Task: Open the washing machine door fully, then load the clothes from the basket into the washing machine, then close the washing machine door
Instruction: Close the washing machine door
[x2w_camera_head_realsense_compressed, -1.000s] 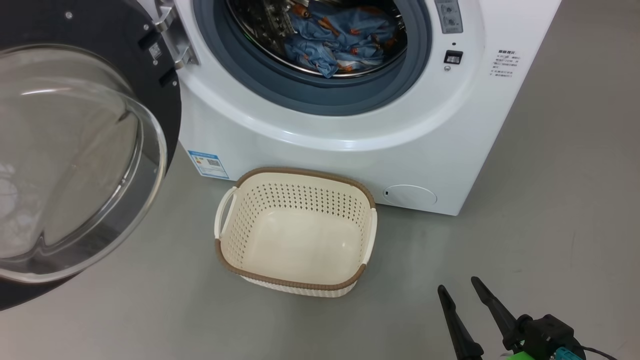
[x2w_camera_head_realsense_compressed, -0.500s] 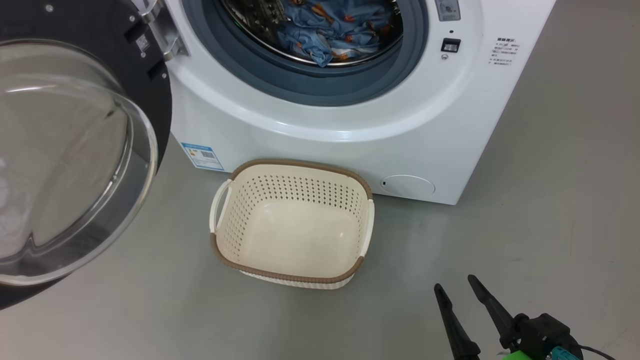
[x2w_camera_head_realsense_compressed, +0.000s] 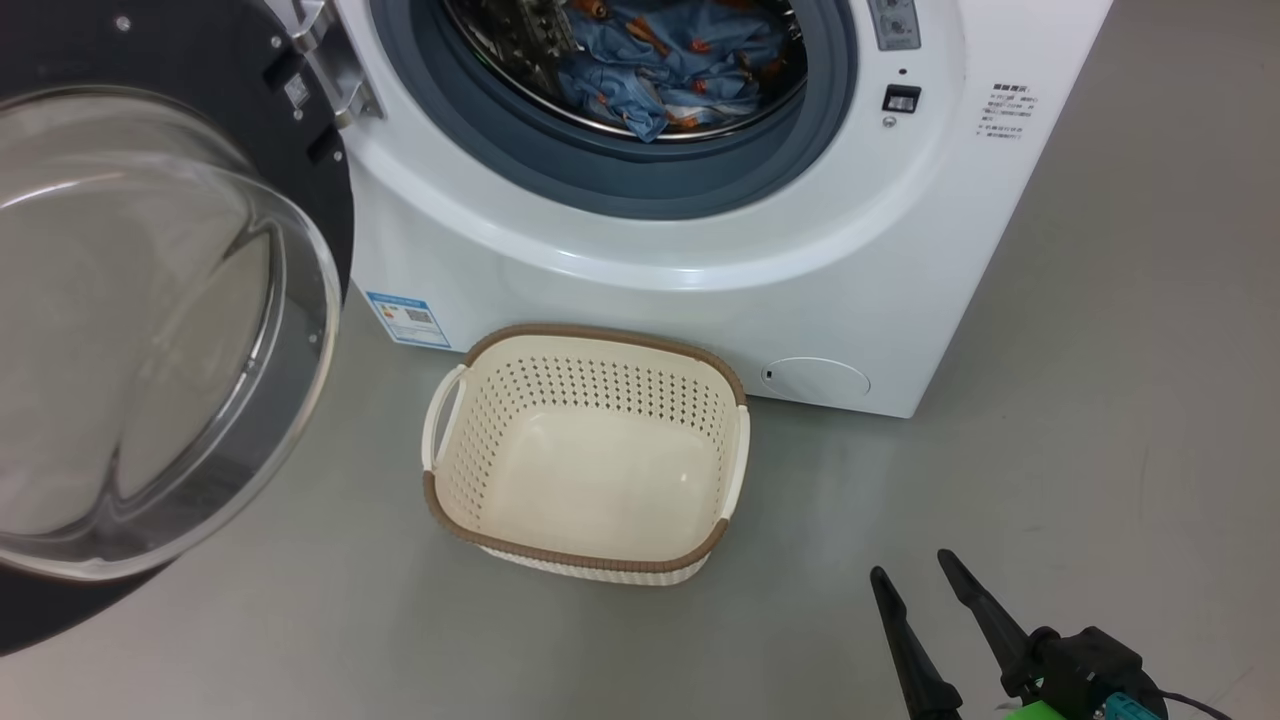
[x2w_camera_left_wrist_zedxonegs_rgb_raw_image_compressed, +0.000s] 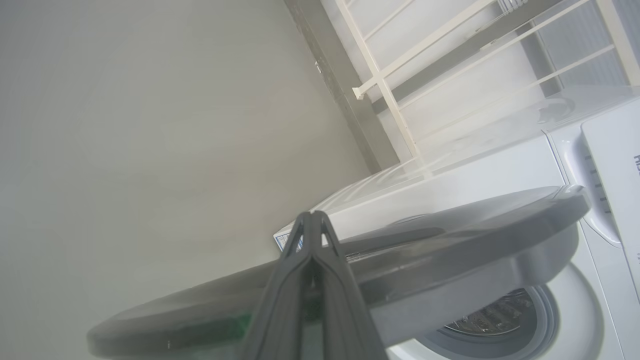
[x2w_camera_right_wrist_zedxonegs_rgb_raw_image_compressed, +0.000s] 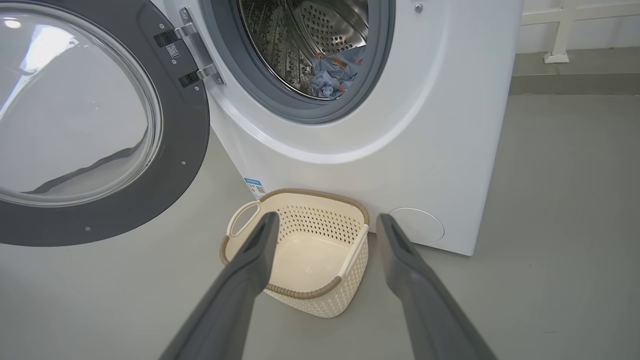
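The washing machine (x2w_camera_head_realsense_compressed: 650, 300) stands with its door (x2w_camera_head_realsense_compressed: 150, 330) swung open to the left, glass bowl facing me. The blue clothes (x2w_camera_head_realsense_compressed: 670, 70) with orange print lie inside the steel drum, also seen in the right wrist view as clothes (x2w_camera_right_wrist_zedxonegs_rgb_raw_image_compressed: 332, 75). The basket (x2w_camera_head_realsense_compressed: 590, 335) sits on the floor against the machine's front with nothing in it. My right gripper (x2w_camera_head_realsense_compressed: 912, 565) hovers open, low and to the right of the basket. In the left wrist view my left gripper (x2w_camera_left_wrist_zedxonegs_rgb_raw_image_compressed: 312, 215) is shut on nothing, close by the outer face of the door (x2w_camera_left_wrist_zedxonegs_rgb_raw_image_compressed: 450, 240).
Grey floor spreads around the machine, with free room to the right. A round flap (x2w_camera_head_realsense_compressed: 815, 380) and a blue label (x2w_camera_head_realsense_compressed: 408, 318) mark the machine's lower front. A white railing (x2w_camera_left_wrist_zedxonegs_rgb_raw_image_compressed: 380, 75) runs along the wall behind the machine.
The whole head picture shifted a little as the camera moved. Against the machine, the door's rim has come slightly rightward and lower. The right gripper stays where it was, open.
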